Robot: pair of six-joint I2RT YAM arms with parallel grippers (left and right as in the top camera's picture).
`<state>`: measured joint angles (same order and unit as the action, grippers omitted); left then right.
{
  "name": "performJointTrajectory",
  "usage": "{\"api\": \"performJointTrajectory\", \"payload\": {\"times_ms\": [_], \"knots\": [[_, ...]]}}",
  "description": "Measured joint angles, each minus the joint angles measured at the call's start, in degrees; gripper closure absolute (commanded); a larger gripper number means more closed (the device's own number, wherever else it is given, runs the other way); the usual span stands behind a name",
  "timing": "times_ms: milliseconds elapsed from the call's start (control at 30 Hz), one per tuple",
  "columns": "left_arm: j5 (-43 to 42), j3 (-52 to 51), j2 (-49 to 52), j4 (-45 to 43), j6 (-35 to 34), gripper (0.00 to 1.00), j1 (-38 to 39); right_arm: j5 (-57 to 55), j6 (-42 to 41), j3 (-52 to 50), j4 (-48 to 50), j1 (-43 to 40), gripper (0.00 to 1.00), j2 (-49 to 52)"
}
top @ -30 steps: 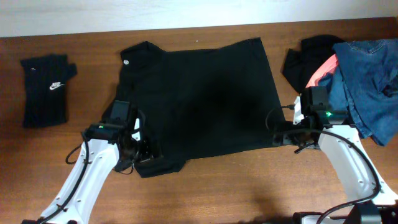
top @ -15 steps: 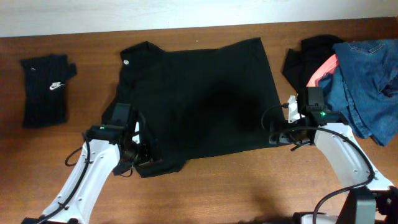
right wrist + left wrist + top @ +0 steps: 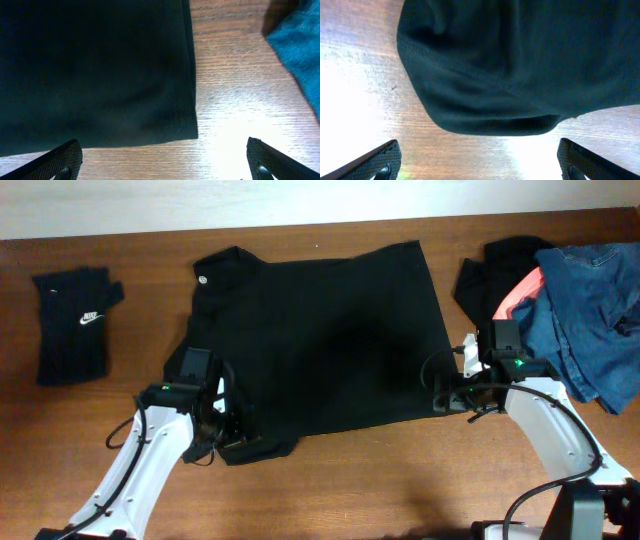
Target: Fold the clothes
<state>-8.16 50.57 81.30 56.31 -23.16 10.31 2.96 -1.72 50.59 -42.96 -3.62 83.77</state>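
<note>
A large black short-sleeved shirt [image 3: 320, 340] lies spread flat mid-table, with a small white round logo near its collar [image 3: 205, 279]. My left gripper [image 3: 233, 430] hovers at the shirt's near-left sleeve. In the left wrist view that sleeve [image 3: 485, 100] bulges just ahead of the open left gripper [image 3: 480, 167], with bare wood between the fingertips [image 3: 382, 161]. My right gripper [image 3: 441, 392] sits at the shirt's near-right corner. In the right wrist view that corner [image 3: 150, 100] lies just ahead of the open right gripper [image 3: 162, 165], which holds nothing.
A folded black piece with a white swoosh [image 3: 75, 325] rests at the far left. At the right lies a pile: blue denim [image 3: 590, 310], a coral-pink piece [image 3: 520, 292] and a black garment [image 3: 490, 272]. The denim [image 3: 300, 55] also shows right of my right gripper.
The right arm has shifted slightly left toward the shirt's corner. The left arm has barely moved. Both grippers stay open and the shirt lies as before.
</note>
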Motion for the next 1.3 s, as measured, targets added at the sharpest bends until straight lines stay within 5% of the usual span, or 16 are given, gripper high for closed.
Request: {"api": "performJointTrajectory", "payload": {"times_ms": [1300], "knots": [[-1.9,-2.7,0.0,0.0,-0.2,0.01,0.0,-1.5,1.1,-0.1,2.4,0.0,0.01,4.7]]}}
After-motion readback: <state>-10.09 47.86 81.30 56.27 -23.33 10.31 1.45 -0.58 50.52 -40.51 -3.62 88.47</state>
